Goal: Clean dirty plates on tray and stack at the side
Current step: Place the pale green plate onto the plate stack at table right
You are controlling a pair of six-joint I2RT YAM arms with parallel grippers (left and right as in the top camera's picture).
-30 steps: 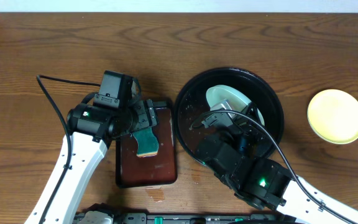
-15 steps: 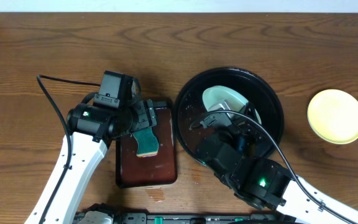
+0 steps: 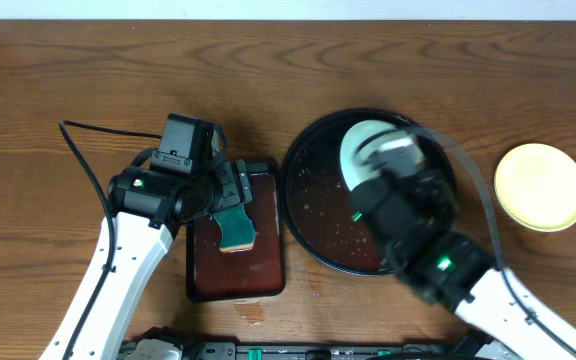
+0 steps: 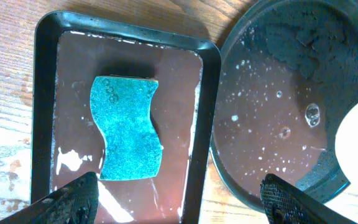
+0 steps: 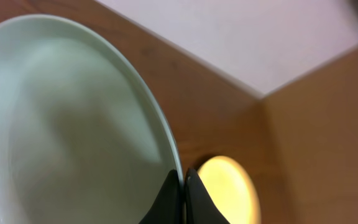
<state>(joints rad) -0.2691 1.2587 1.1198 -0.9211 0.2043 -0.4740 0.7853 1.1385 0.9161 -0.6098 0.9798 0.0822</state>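
The right claw [image 5: 182, 186] is clamped on the rim of a pale mint plate [image 5: 61, 124] over the black tray [image 3: 313, 215], the yellow plate [image 5: 225, 186] beyond its tips, while the left claw [image 4: 182, 202] hangs spread wide above the sponge [image 4: 126, 127].

text: none legible | labels, brands: none | numbers, signs: none | views: overhead, left wrist, right wrist

Sponge [image 3: 236, 228] in rectangular tray [image 3: 238, 282], round tray [image 3: 318, 210] just right, one plate [image 3: 360, 150] over it, another plate [image 3: 541, 186] farther right
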